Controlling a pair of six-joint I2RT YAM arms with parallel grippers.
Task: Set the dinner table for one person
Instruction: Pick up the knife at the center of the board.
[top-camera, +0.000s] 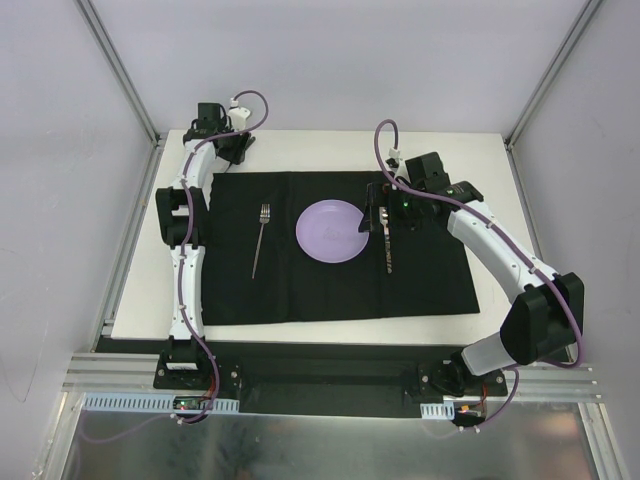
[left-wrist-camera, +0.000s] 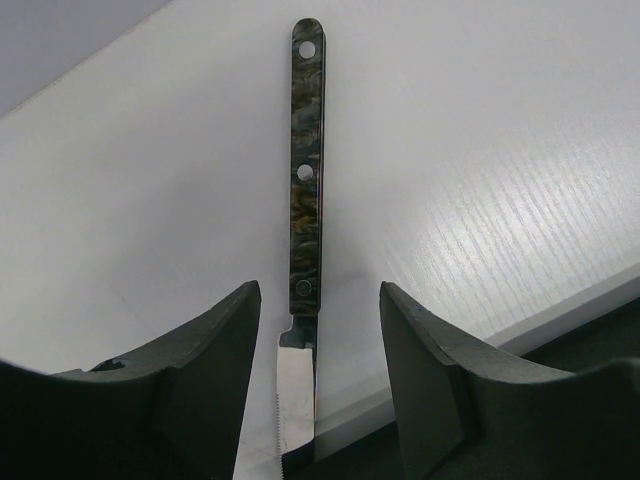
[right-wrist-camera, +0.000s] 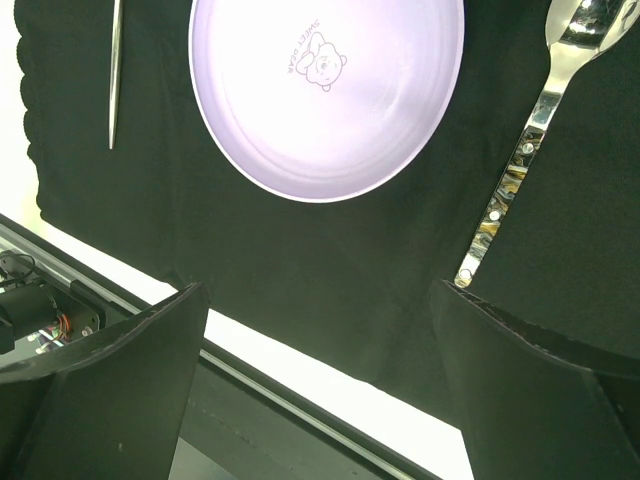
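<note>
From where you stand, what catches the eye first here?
A lilac plate sits in the middle of a black mat, a fork left of it, a spoon right. At the far left corner of the dinner table, the left gripper hangs open over a marble-handled knife.

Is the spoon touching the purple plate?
Apart. The right wrist view shows a strip of black mat between the spoon and the purple plate.

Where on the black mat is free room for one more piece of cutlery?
Free: the strip between the spoon and the mat's right edge; also the strip left of the fork. Crowded: between plate and spoon, under the right end effector.
</note>
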